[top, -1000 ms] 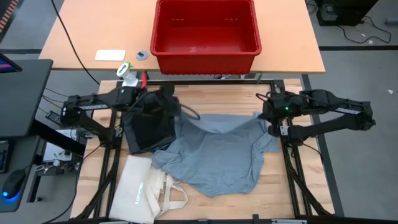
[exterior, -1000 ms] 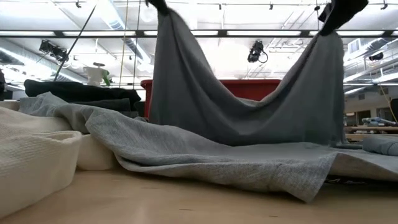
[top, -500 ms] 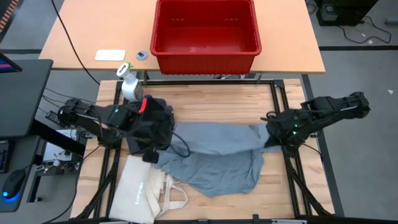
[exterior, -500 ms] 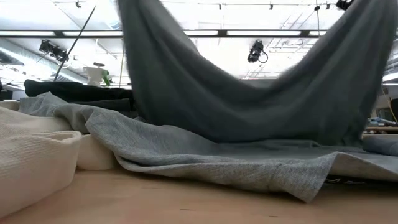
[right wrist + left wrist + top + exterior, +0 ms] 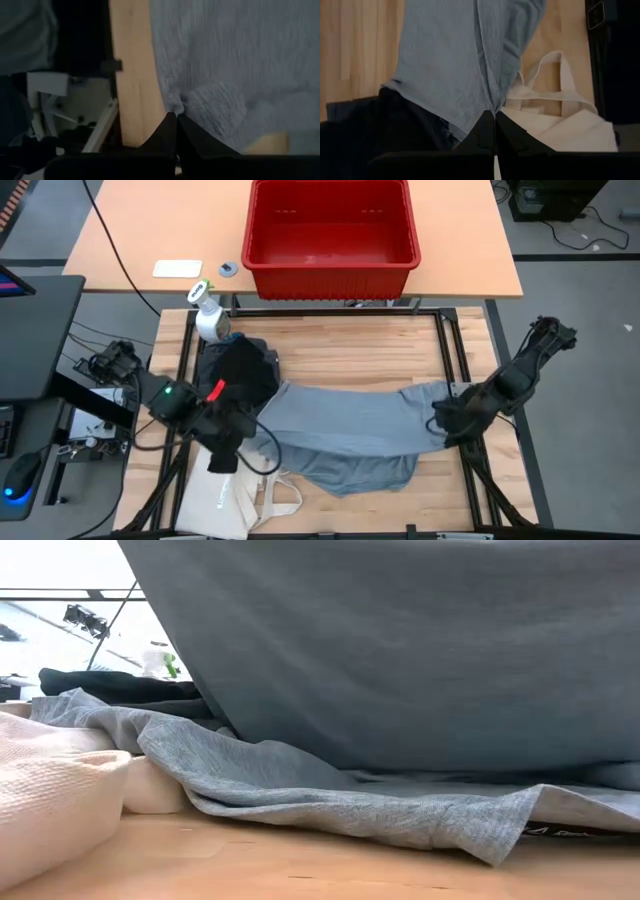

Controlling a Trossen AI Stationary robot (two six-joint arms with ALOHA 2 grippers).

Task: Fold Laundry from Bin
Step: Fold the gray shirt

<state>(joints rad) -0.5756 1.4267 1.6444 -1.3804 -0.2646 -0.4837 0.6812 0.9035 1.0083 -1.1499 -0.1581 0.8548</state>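
Left claw (image 5: 262, 427): pressed together on one end of the grey garment (image 5: 350, 425), at the near left of the counter (image 5: 340, 350), beside the black piece; its wrist view shows the dark fingers (image 5: 487, 131) pinched on a fold of the cloth.
Right claw (image 5: 440, 418): clamped on the other end of the same garment, at the counter's right edge; in its wrist view the fingers (image 5: 172, 131) meet on a bunched fold.
Grey garment: stretched as a band between the two claws across the middle of the counter, its lower part lying on the wood; in the low view it hangs like a curtain over a crumpled hem.
Black piece (image 5: 238, 375): heaped on the left of the counter, touching the grey garment's left end.
Bin (image 5: 331, 235): red, on the far counter beyond the work surface, well apart from both claws; nothing shows inside it.
Tote bag (image 5: 232, 492): cream, at the near left corner, handles toward the grey garment.
Spray bottle (image 5: 207, 315): white, at the far left corner, just beside the black piece.
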